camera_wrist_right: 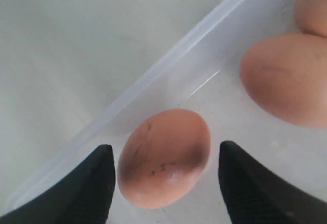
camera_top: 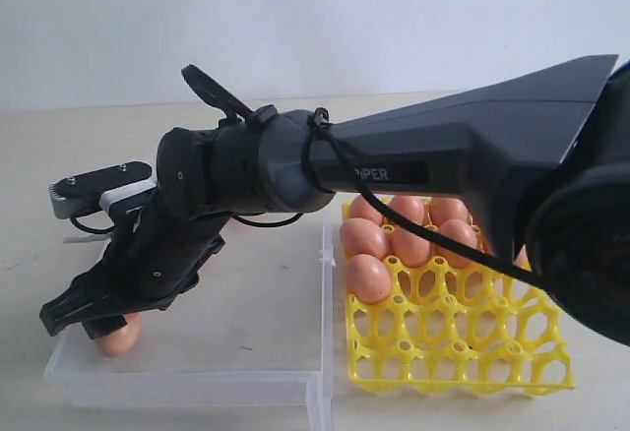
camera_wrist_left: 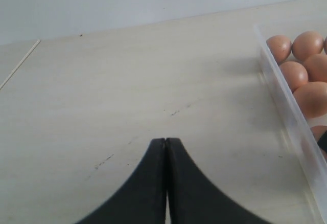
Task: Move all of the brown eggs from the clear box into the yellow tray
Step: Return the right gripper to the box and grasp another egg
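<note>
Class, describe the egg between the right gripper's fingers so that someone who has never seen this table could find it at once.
Start at the clear box, left of the yellow tray. In its near left corner one brown egg lies beside the wall. Unlike the others, it sits between the right gripper's open black fingers.

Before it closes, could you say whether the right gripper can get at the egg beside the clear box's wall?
Probably yes: the right gripper is open astride that egg, one finger close to the clear box.
</note>
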You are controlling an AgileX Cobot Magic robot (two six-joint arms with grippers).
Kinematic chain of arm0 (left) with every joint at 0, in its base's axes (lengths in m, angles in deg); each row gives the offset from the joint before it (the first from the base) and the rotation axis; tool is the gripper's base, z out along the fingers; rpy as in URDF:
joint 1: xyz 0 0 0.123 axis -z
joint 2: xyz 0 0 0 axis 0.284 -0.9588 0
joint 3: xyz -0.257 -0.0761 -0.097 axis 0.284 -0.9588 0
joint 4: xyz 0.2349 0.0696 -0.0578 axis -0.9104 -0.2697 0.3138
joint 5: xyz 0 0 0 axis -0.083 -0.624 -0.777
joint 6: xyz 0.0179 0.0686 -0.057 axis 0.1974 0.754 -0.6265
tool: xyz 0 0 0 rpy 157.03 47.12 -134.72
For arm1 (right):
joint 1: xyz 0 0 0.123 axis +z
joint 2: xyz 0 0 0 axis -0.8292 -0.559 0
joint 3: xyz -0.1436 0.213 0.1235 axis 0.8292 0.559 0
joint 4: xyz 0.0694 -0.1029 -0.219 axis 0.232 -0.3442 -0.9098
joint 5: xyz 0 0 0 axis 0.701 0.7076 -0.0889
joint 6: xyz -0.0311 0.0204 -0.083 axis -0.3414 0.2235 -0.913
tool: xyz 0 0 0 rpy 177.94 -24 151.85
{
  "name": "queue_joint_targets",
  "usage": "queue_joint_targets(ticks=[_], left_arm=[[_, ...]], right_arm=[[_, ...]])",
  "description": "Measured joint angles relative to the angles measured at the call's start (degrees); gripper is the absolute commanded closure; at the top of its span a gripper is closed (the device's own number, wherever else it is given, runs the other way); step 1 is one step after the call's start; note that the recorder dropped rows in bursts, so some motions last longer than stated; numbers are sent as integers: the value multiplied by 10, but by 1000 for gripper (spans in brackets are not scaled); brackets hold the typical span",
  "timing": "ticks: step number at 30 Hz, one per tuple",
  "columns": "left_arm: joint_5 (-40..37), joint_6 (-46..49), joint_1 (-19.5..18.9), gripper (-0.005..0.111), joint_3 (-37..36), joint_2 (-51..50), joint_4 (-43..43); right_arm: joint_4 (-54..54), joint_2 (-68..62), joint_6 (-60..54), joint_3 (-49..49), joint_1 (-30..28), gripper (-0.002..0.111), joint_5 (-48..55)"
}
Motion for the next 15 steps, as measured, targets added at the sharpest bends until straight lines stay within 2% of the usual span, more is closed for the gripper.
queue_joint_targets(ticks=[9,11,13,14,15], left_arm=[[0,0,0,107,0,0,0],[0,0,0,107,0,0,0],[0,0,0,107,0,0,0],[0,0,0,107,0,0,0],[0,0,0,107,0,0,0]], right_arm=[[4,-13,1,0,0,50,-15],[4,-16,1,0,0,54,-17],[4,-20,1,0,0,85,-18],[6,-20,1,0,0,107,-18],[6,-20,1,0,0,108,-19]])
